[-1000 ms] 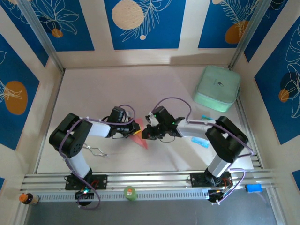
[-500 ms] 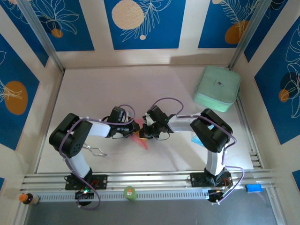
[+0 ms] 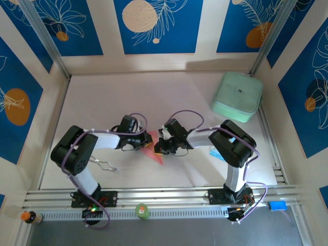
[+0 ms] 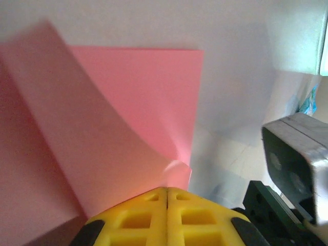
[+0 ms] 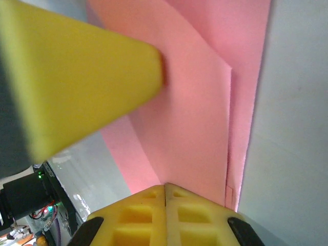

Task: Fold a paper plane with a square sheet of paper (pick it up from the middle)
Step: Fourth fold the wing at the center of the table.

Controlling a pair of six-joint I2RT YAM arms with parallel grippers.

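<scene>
The pink-red square sheet of paper [image 3: 152, 147] lies mid-table, folded into layers with a pointed tip toward the near edge. My left gripper [image 3: 143, 141] is at its left side and my right gripper [image 3: 159, 147] at its right, nearly touching each other. In the left wrist view the yellow fingers [image 4: 138, 218] are shut on a curled fold of the paper [image 4: 133, 107], with the right gripper's grey body [image 4: 297, 148] beside it. In the right wrist view my right gripper [image 5: 165, 187] is shut on the paper's [image 5: 195, 128] layered flap, and the left arm's yellow finger [image 5: 77, 77] presses nearby.
A mint-green rounded case [image 3: 237, 96] sits at the back right. A small blue-and-white packet [image 3: 213, 152] lies partly under the right arm. A thin wire piece [image 3: 105, 165] lies by the left arm. A green roll [image 3: 142, 210] rests on the front rail.
My right arm's elbow has drawn in toward the middle, and its gripper has shifted slightly left and nearer onto the paper. The left gripper has hardly moved.
</scene>
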